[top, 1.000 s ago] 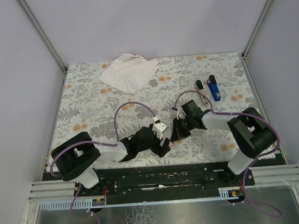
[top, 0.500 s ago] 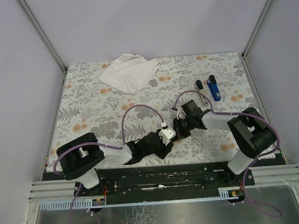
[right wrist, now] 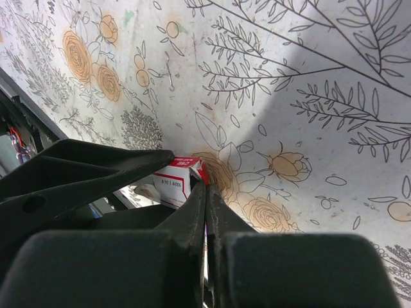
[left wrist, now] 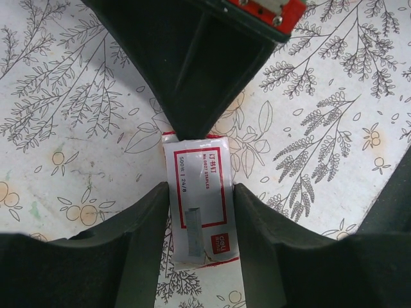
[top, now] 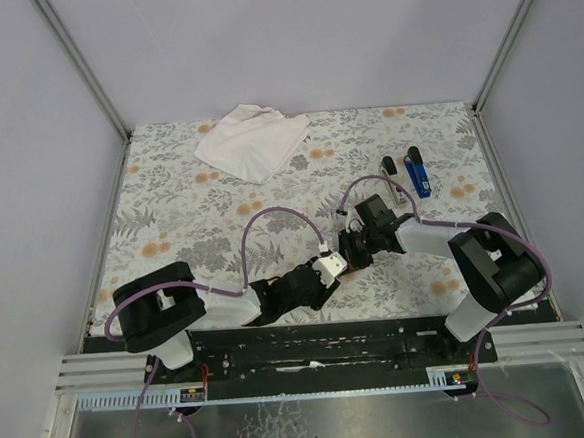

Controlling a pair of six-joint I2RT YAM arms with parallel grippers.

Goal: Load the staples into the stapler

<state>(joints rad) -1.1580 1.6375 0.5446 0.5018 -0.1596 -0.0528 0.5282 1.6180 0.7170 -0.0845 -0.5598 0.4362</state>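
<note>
Near the surface's near edge, the flat red-and-white cardboard staples box (left wrist: 196, 192) lies lengthwise between the left gripper (left wrist: 200, 199) fingers. Whether they clamp it is unclear. The closed right gripper (right wrist: 205, 186) meets its far end.

The staples box (left wrist: 200, 192) label reads "STAPLES", "24/6"

Staples box (left wrist: 196, 176) between fingers (left wrist: 144, 237) of left hand (left wrist: 200, 196), right hand (right wrist: 205, 186) at its end.

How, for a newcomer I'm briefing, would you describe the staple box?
On the floral table, look at the middle of the near edge. The staple box lies flat between the fingers of the left gripper: small, white with a red frame, unlike the blue stapler and black-and-white stapler back right.
</note>
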